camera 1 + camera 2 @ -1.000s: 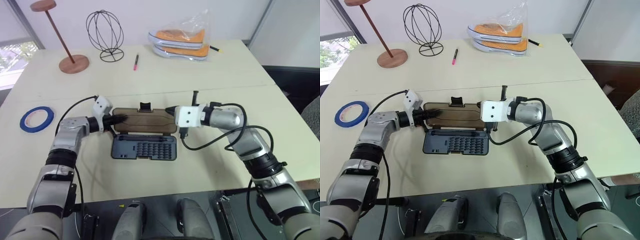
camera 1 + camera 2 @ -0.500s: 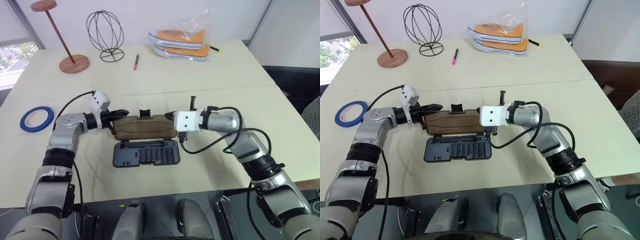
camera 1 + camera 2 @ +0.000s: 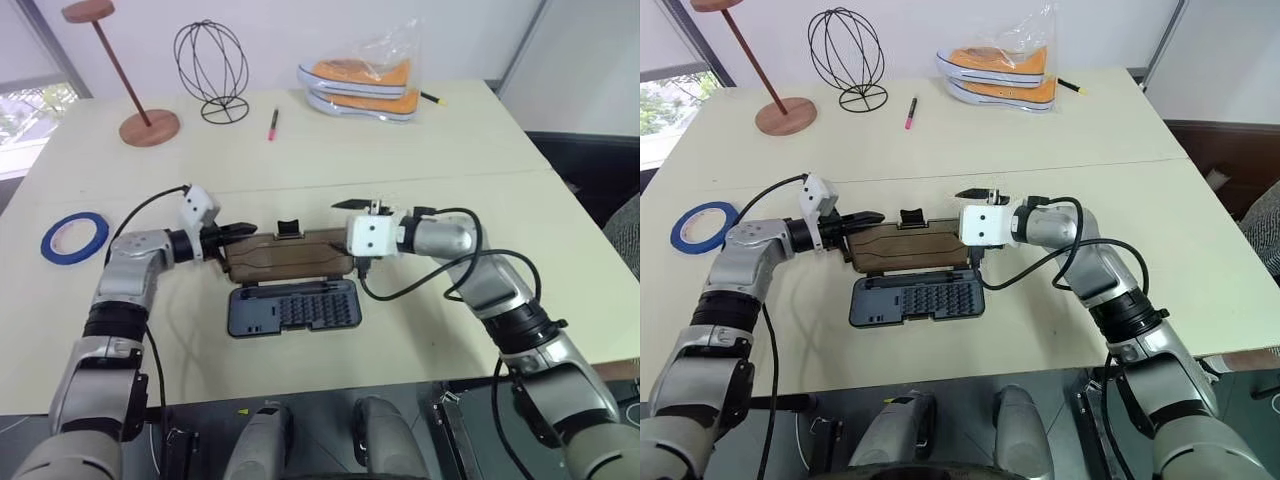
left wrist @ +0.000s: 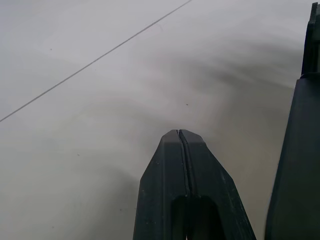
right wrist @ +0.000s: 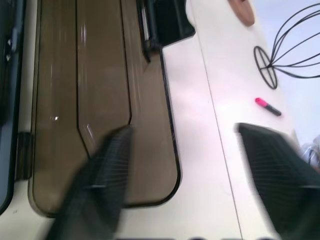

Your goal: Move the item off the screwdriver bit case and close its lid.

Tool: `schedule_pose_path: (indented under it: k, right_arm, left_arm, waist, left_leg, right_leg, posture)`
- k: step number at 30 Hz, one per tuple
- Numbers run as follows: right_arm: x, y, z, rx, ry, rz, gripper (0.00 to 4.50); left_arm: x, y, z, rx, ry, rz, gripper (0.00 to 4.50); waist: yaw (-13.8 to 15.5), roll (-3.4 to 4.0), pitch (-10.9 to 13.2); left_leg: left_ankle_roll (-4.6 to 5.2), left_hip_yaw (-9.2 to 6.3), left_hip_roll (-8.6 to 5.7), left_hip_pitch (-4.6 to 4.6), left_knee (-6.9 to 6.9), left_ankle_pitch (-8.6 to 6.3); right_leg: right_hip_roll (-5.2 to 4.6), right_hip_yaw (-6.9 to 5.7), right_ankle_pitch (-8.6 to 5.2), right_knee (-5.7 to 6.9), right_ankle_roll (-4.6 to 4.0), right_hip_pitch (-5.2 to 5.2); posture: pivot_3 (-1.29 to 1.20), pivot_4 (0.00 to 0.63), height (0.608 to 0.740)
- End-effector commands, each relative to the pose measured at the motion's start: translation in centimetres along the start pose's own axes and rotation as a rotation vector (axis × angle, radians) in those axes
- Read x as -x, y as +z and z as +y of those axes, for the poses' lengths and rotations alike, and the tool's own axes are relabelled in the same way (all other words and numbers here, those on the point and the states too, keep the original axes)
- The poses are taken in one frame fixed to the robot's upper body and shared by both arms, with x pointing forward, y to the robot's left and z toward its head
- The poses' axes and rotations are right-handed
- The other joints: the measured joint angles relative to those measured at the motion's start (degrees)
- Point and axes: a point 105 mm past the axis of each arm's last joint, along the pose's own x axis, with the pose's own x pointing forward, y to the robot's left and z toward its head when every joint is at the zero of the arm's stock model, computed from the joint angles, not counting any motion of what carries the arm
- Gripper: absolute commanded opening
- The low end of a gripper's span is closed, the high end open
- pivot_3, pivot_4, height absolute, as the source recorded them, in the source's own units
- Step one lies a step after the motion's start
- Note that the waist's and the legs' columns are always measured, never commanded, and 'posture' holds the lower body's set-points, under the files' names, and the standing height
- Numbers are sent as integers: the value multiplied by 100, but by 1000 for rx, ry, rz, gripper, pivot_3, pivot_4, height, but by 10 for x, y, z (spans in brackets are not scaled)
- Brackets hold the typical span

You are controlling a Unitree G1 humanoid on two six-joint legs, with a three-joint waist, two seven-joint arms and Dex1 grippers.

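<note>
**Tabletop: lid half raised, right hand lets go**

Right hand [image 3: 358, 208] has just spread wide, releasing the lid [image 3: 290, 254], now tilted up over the screwdriver bit case [image 3: 292, 307]. Left hand [image 3: 241, 229], pinched shut, is near its edge. Tape roll [image 3: 74, 235] lies well apart.

Far side of cream table [image 3: 420, 150]: red-brown wooden stand with round base [image 3: 149, 127], black wire globe ornament [image 3: 210, 65], pink marker pen [image 3: 272, 124], orange sneakers in clear plastic bag [image 3: 358, 87].
</note>
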Motion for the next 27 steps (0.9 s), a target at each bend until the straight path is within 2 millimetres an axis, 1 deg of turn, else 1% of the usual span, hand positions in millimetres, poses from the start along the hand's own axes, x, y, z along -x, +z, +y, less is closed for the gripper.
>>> schedule_pose_path:
  k: [1,4,7,10,12,16,19,21,24,27]
  right_arm:
    - [28,19,-23,-31,26,-35,3486]
    - [53,18,-36,-106,30,-13,3486]
    - [73,10,-42,-146,6,28,3486]
    - [84,0,-41,-189,-21,71,3486]
    - [89,-6,-38,-203,-28,96,3486]
    - [93,-11,-34,-232,-45,113,3486]
    - [91,-11,-30,-252,-50,108,3486]
    - [89,-11,-29,-270,-51,96,3486]
    - [86,-11,-26,-288,-55,87,3486]
    - [83,-11,-25,-312,-59,75,3486]
  left_arm:
    - [0,9,-5,-41,-21,-23,0]
    - [1,12,-10,-50,-37,-28,0]
    - [6,17,-17,-54,-58,-37,0]
    - [15,20,-25,-57,-83,-26,0]
    - [27,22,-30,-57,-103,2,0]
    - [52,25,-39,-46,-123,55,0]
    - [71,25,-49,-33,-150,106,0]
    - [81,28,-53,-18,-162,121,0]
    - [86,34,-61,2,-175,120,0]
    - [86,39,-68,16,-187,110,0]
  waist:
    - [2,0,0]
    - [11,1,0]
    - [57,0,0]
    - [83,0,0]
    - [89,0,1]
    - [96,3,2]
    - [97,3,2]
    - [108,3,2]
    - [125,3,2]
    - [134,3,2]
  left_leg:
    - [1,1,0,-2,2,-1]
    - [3,-1,2,-3,3,-2]
    - [5,0,3,-4,4,-3]
    - [9,4,7,-3,3,-6]
    - [9,4,8,-3,3,-6]
    - [9,12,11,-4,1,-7]
    - [9,12,16,-4,1,-7]
    - [10,11,17,-4,-1,-7]
    - [10,10,19,-6,0,-7]
    - [10,12,19,-10,2,-7]
  right_leg:
    - [0,0,0,0,0,0]
    - [0,0,0,0,1,-1]
    - [0,0,1,-3,1,0]
    - [0,3,0,-4,1,-1]
    - [0,4,0,-4,1,-2]
    - [0,12,0,-3,0,-9]
    - [0,14,0,-5,0,-10]
    - [0,15,0,-8,-1,-10]
    - [-1,16,0,-11,-1,-10]
    - [-3,15,0,-12,-1,-10]
  posture:
    - [0,150,740]
    - [0,150,740]
    - [0,150,740]
    - [0,150,740]
    - [0,150,740]
    - [0,150,740]
    - [0,150,740]
    - [0,150,740]
    - [0,150,740]
    - [0,150,740]
